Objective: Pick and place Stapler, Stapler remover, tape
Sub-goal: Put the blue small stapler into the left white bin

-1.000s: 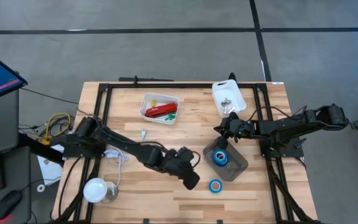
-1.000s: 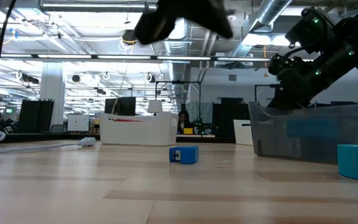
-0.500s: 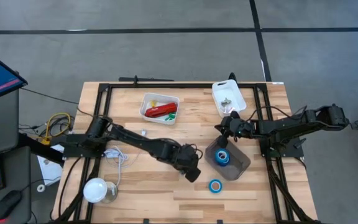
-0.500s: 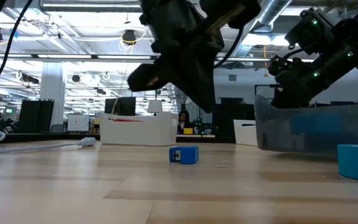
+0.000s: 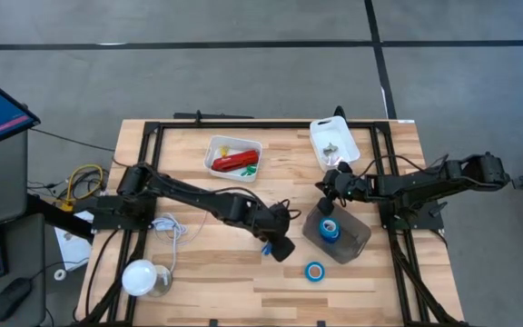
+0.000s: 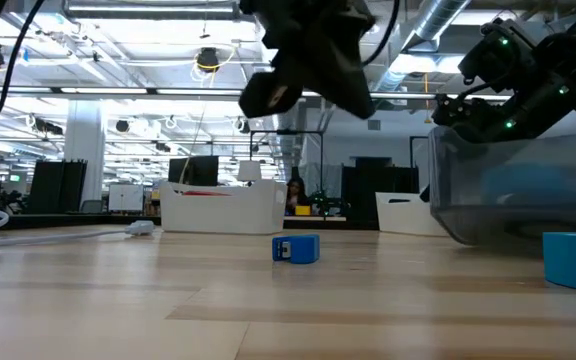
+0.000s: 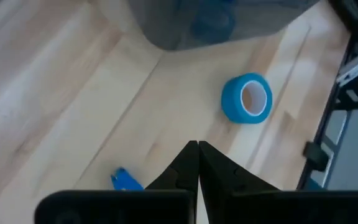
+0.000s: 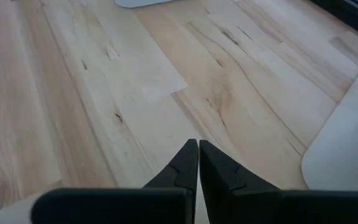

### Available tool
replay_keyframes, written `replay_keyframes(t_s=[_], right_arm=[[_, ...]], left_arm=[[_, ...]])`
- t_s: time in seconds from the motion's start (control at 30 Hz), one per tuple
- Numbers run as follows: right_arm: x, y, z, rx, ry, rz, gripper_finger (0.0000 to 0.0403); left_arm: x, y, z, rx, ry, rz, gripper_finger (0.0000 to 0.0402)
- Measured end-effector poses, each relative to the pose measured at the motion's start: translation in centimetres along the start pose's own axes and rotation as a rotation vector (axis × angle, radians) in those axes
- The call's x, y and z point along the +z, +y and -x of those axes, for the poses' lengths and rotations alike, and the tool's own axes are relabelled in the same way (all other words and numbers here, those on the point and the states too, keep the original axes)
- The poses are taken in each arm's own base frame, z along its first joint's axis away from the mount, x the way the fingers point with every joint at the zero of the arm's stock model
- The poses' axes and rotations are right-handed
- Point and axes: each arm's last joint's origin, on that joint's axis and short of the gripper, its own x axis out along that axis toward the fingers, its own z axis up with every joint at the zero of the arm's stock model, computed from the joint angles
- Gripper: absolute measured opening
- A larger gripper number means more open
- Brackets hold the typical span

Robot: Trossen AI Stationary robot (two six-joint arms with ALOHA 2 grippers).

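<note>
Above table (image 5: pixel 198 263), closed empty left gripper (image 7: pixel 198 147)

Grey floor (image 5: pixel 243 77) crossed by dark lines. Pale wooden surface (image 5: pixel 243 282). Open hall behind: ceiling strip lights (image 6: pixel 148 12), ducts (image 6: pixel 448 25), white columns (image 6: pixel 85 150), monitors (image 6: pixel 193 170).

The table (image 5: pixel 198 268) is pale wood with a visible grain, framed by black rails. A glossy red stapler (image 5: pixel 234 163) lies in a white tray (image 5: pixel 214 148) with yellow and green bits. Two bright-blue rolls of tape (image 5: pixel 314 271) have pale centres; one sits in a smoky grey, see-through bin (image 5: pixel 352 245). Both arms are black. The floor is grey with dark lines.
</note>
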Motion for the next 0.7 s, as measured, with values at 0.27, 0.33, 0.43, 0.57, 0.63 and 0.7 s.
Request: replay_keyframes(t_s=[0.27,0.33,0.43,0.57,0.63,0.7], right_arm=[[0.4,0.7,0.2,0.039,-0.054,0.014,0.0002],[0.7,1.3,0.4,0.076,-0.094,0.031,0.0002],[1.1,2.1,0.8,0.115,-0.128,0.061,0.0001],[2.5,3.2,1.5,0.149,-0.177,0.136,0.0],[3.6,3.6,2.3,0.166,-0.202,0.168,0.0],[4.6,3.9,3.5,0.17,-0.237,0.214,0.0]], left_arm=[[0.7,0.1,0.5,-0.016,-0.025,0.009,0.0003],[0.7,0.2,0.5,-0.006,-0.036,0.009,0.0003],[0.7,0.2,0.5,0.003,-0.041,0.009,0.0003],[0.6,0.2,0.5,0.011,-0.037,0.007,0.0002],[0.4,0.3,0.5,0.029,-0.028,0.005,0.0002],[0.1,0.4,0.5,0.061,-0.026,-0.002,0.0002]])
